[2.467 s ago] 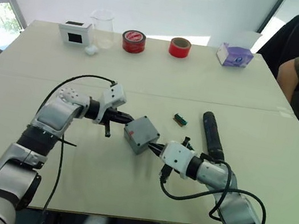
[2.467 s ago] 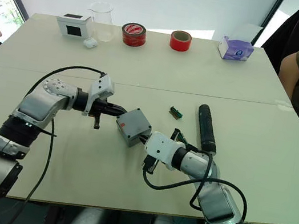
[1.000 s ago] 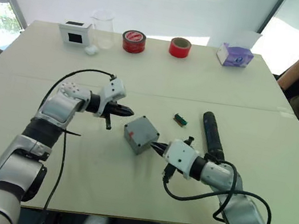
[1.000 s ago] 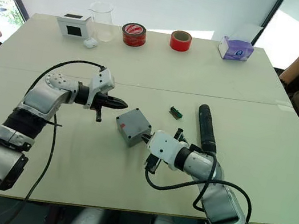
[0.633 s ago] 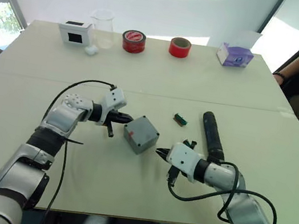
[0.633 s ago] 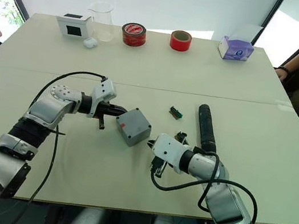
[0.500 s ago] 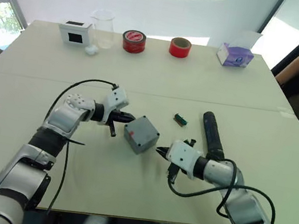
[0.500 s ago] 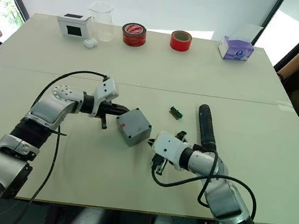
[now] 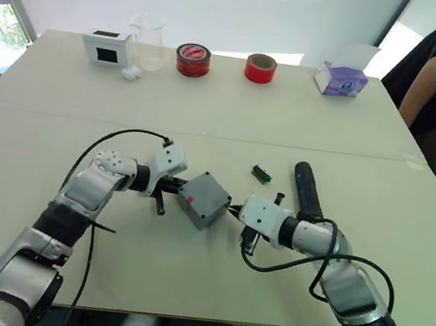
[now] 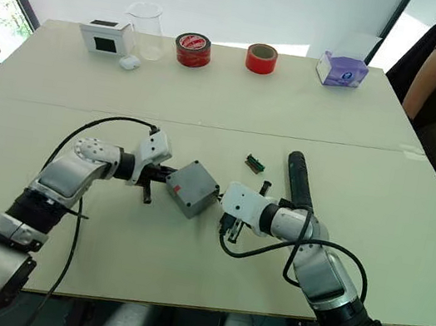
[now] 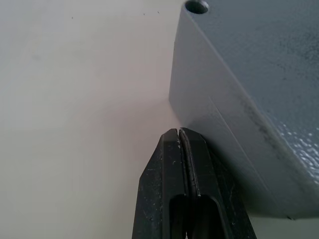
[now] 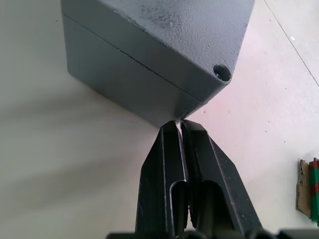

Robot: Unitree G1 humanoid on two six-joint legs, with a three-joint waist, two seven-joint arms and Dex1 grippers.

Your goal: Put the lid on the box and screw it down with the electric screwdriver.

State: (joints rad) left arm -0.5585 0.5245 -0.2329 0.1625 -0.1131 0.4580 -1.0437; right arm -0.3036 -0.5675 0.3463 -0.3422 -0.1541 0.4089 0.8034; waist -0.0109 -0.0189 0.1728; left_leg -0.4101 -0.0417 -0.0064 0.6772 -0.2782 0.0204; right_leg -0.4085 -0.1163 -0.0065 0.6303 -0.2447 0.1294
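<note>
Bright light falls on a wide pale counter (image 9: 310, 120), and the box (image 9: 204, 199) sits near its middle with the lid (image 9: 212, 189) already on top.

From the head views, the left hand (image 9: 179, 185) is at one side of the box and the right hand (image 9: 234, 211) is at the other side. A moment ago the left hand was already beside the box; now it has come down a little. The right hand has moved up to the box. The box itself has hardly shifted (it still sits turned at a slant). The electric screwdriver (image 10: 298, 180) lies flat beside the box, past the right hand, and nothing holds it. A small green part (image 10: 253, 164) lies between the box and the screwdriver's far end.

From the left wrist view, the left hand's fingers (image 11: 169, 179) are pressed together, with the tip right at the box wall below the lid seam.

From the right wrist view, the right hand's fingers (image 12: 167, 172) are together as well, touching a box corner under a screw hole (image 12: 222, 73).

I think both hands are nudging the box straight, so screwing has not started yet.
</note>
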